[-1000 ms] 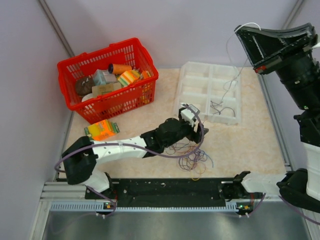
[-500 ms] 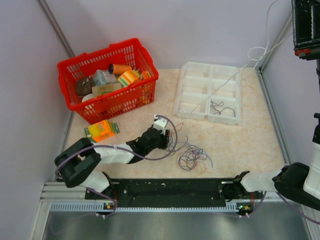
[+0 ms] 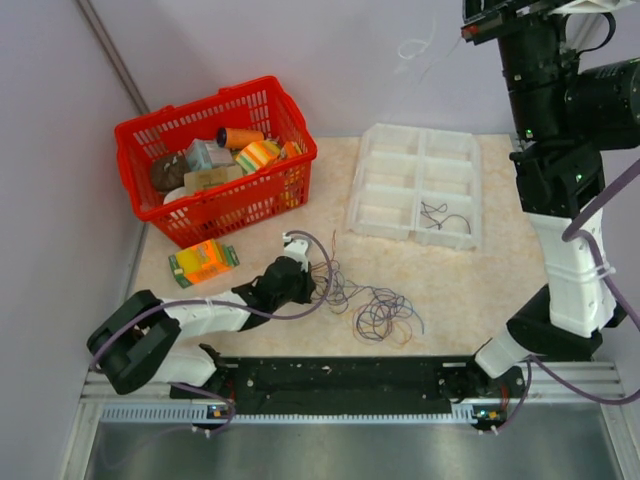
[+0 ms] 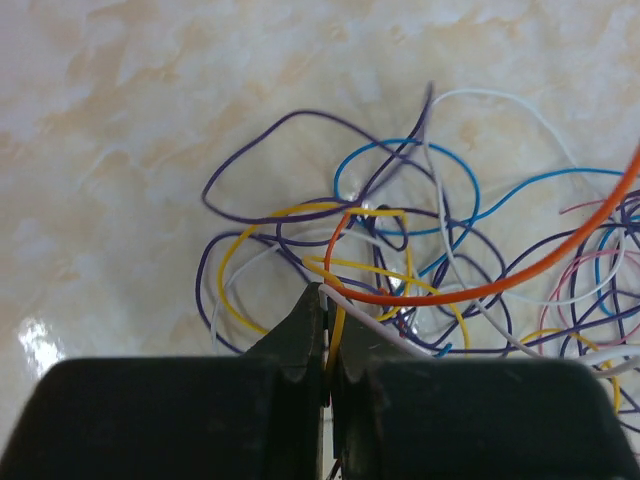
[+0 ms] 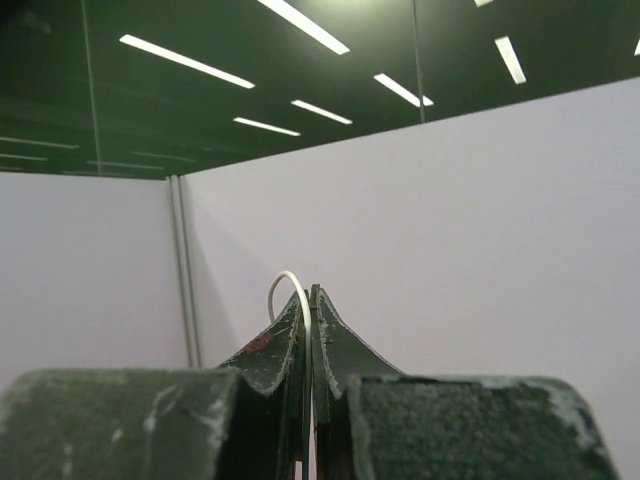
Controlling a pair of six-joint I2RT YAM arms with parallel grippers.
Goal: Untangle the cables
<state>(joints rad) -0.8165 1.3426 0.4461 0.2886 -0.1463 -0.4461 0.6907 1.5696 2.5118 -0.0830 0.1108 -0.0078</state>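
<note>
The cables [image 3: 383, 315] lie in a tangle of thin purple, blue, yellow, orange and white loops on the marbled table, just right of my left gripper [image 3: 312, 282]. In the left wrist view the same tangle [image 4: 400, 250] spreads ahead of my left gripper [image 4: 330, 297], which is shut with a yellow cable [image 4: 335, 335] pinched between its tips. My right gripper [image 3: 497, 14] is raised high at the back right. It [image 5: 310, 295] is shut on a white cable [image 5: 284, 288], whose free end curls in the air [image 3: 415, 46].
A white compartment tray [image 3: 400, 180] sits at the back right, with a single dark wire [image 3: 445, 215] in one cell. A red basket [image 3: 290, 160] of packaged goods stands at the back left. An orange box [image 3: 203, 260] lies in front of it.
My left gripper drew back to the left and shut on a yellow cable at the tangle's edge. The right arm swung up and over, lifting the white cable off the tray.
</note>
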